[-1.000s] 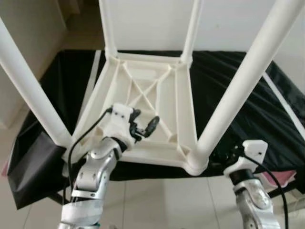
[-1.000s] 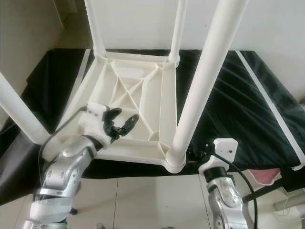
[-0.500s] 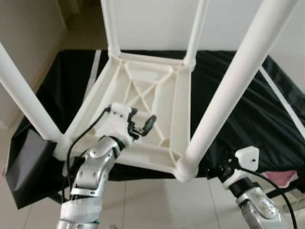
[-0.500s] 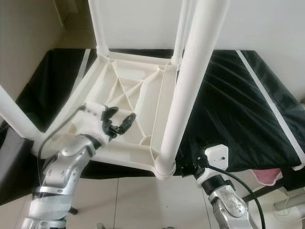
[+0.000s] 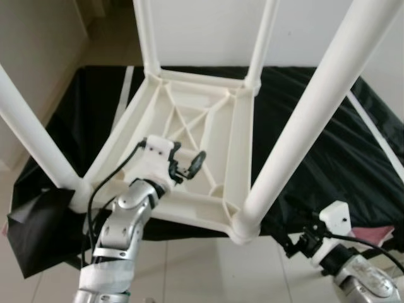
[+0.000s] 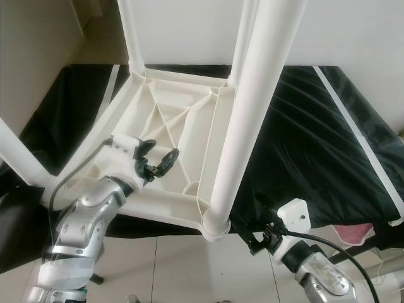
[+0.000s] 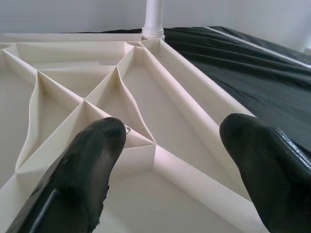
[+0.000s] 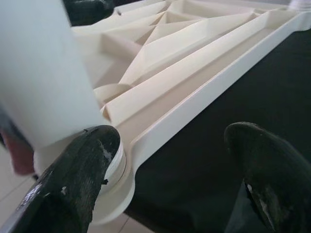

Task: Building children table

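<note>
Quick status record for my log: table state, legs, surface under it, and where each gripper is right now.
table: white plastic children's table lies upside down, ribbed underside up
legs: four white legs fitted at the corners, pointing up
surface: black cloth beneath the table
left gripper: left gripper open, over the ribbed underside near the front edge
right gripper: right gripper open, low beside the front right corner leg socket

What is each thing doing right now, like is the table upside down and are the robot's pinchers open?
Children's table: upside down, all four legs on.
Black cloth: spread under the table.
Left end effector: open, over the table's underside.
Right end effector: open, by the near corner leg.
</note>
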Tool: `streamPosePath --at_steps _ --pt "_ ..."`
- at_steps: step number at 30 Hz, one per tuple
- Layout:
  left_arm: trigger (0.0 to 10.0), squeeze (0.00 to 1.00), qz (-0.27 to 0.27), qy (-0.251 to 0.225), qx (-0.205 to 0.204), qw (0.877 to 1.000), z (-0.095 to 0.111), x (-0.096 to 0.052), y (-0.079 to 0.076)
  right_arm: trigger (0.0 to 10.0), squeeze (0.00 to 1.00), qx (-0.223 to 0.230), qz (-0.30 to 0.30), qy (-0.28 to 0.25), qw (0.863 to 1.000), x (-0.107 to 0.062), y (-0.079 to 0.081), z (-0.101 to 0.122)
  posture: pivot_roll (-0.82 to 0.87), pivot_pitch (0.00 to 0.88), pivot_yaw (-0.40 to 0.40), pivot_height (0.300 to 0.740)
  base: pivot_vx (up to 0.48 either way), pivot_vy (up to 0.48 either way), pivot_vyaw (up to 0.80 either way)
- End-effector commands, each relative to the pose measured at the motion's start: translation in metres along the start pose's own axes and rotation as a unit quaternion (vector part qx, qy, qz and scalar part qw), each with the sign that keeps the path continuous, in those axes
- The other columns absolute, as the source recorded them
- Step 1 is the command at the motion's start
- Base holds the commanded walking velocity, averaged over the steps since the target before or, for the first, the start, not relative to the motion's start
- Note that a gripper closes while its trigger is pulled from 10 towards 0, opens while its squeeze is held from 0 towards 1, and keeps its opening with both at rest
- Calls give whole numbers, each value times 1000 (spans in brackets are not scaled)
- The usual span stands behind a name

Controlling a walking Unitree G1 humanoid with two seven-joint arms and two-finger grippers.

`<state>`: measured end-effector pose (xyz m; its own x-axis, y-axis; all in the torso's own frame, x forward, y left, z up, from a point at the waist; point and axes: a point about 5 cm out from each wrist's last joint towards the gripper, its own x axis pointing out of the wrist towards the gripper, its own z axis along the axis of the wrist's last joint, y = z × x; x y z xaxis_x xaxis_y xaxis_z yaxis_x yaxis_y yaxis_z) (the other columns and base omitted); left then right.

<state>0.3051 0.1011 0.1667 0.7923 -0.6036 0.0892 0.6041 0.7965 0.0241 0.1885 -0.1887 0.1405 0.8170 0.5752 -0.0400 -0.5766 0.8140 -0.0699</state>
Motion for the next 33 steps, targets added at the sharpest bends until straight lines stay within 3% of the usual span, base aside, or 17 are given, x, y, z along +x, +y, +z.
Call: streamPosePath --at_steps 1,8,10,14,21,33 --pt "10000 0 16 6 9 1000 -4 -1 2 10000 0 4 20 11 1000 -3 0 0 -79 83 19 740 0 0 0" --pt "10000 0 11 5 19 1000 -3 -2 -1 10000 0 -27 114 95 989 -27 -15 6 -65 72 32 740 0 0 0" --pt "10000 0 8 7 20 1000 -3 -2 -2 10000 0 -15 165 103 981 -31 -5 9 -57 71 43 740 0 0 0" --pt "10000 0 3 7 22 1000 -3 -2 -3 10000 0 -7 192 96 977 -29 1 13 -55 68 50 740 0 0 0" --pt "10000 0 -11 7 40 999 -2 2 -5 10000 0 -1 221 64 973 -10 6 18 -46 47 63 740 0 0 0" --pt "10000 0 -26 7 54 998 -1 0 -8 10000 0 -18 191 39 981 24 -5 15 -7 21 64 740 0 0 0"
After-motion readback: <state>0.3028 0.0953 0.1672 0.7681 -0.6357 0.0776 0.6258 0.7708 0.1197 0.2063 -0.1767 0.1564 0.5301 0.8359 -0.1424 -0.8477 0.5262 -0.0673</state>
